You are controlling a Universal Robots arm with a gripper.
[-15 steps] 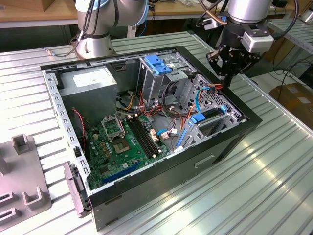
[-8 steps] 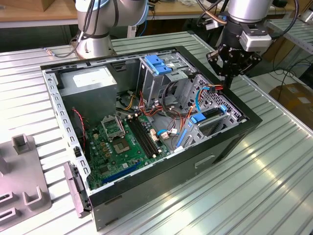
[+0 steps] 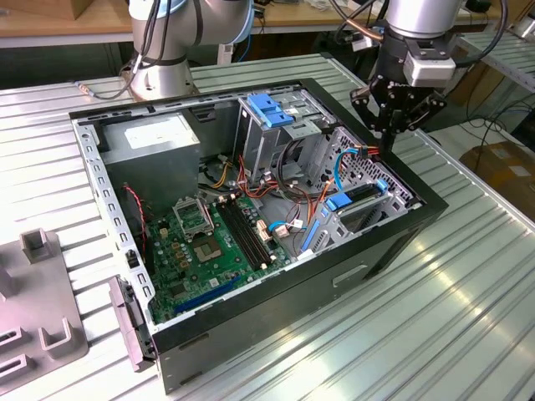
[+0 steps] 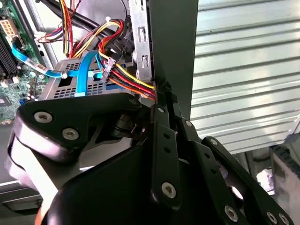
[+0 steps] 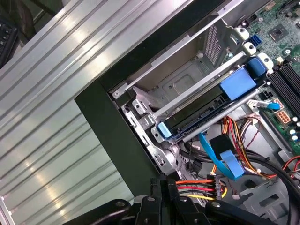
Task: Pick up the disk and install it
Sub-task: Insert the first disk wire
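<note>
A: Gripper (image 3: 389,134)?
B: Closed up, holding some power cables. It hovers over the case (image 3: 401,242) wall at the exterior view's right.
A: Disk (image 5: 197,111)?
B: In the bay (image 5: 187,77) near that wall, apart from the gripper. Looks seated. Any push should land square on its blue end, clear of the cables (image 5: 197,184).

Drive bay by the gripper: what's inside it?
The disk lies in it, its blue carrier showing at both ends. Metal rails cover most of the drive body; its connectors cannot be seen.
</note>
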